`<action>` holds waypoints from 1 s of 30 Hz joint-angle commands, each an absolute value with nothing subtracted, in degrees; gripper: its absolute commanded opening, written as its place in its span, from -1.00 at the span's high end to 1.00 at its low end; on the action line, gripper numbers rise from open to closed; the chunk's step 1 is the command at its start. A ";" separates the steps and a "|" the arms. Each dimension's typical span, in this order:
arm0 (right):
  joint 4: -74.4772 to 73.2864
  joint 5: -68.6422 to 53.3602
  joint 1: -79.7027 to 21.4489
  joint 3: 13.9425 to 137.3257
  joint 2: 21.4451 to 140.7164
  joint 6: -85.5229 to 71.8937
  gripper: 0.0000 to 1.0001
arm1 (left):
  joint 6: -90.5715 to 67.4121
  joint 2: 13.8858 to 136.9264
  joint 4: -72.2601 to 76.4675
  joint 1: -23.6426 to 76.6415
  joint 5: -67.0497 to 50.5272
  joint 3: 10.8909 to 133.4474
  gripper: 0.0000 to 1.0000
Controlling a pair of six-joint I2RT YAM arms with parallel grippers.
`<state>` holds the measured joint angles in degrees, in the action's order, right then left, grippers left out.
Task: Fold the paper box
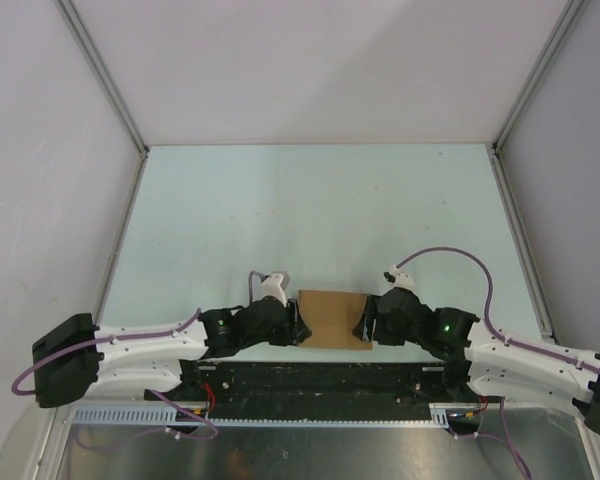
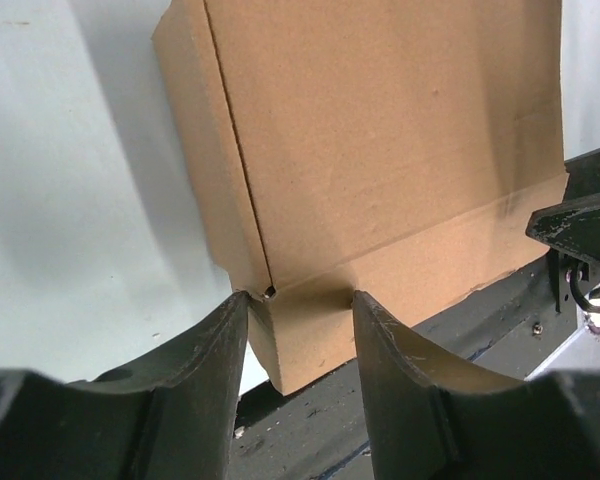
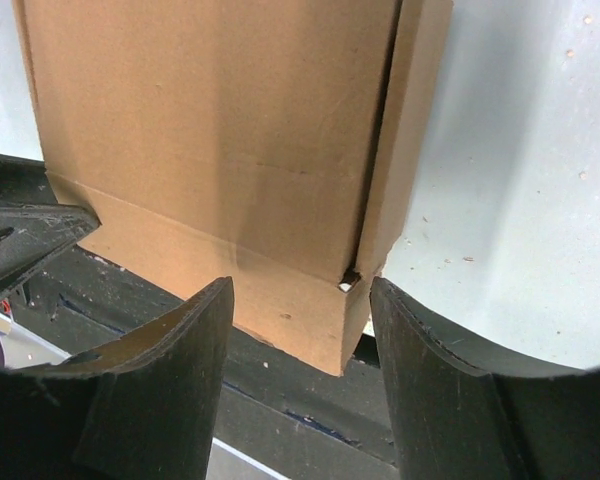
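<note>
- L arm (image 1: 140,338): white links, blk joint housings, big blk block at lower-left edge.
- R arm (image 1: 525,352): same white/blk; green LED (image 1: 447,327) lit, lower right of centre.
- Purple wiring: L cable (image 1: 180,322) along the arm, R cable (image 1: 460,252) arcing at right.
- L wrist cap (image 1: 270,286), R wrist cap (image 1: 402,281): white, mid-frame.
- L gripper (image 2: 300,300) & R gripper (image 3: 300,290): matte blk curved fingers, edges scuffed grey.
</note>
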<state>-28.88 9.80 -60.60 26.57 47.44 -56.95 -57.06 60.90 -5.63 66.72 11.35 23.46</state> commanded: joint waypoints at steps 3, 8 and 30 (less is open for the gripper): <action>-27.60 10.81 -60.29 24.17 44.56 -57.30 -0.18 | -58.10 59.24 -2.90 67.06 12.22 21.36 0.04; -27.51 10.63 -60.12 23.20 43.07 -56.95 -0.06 | -57.66 58.18 -2.55 67.06 12.66 20.74 0.10; -25.22 7.65 -58.27 20.04 38.32 -55.37 0.40 | -57.22 58.01 -2.29 67.06 12.83 20.74 0.24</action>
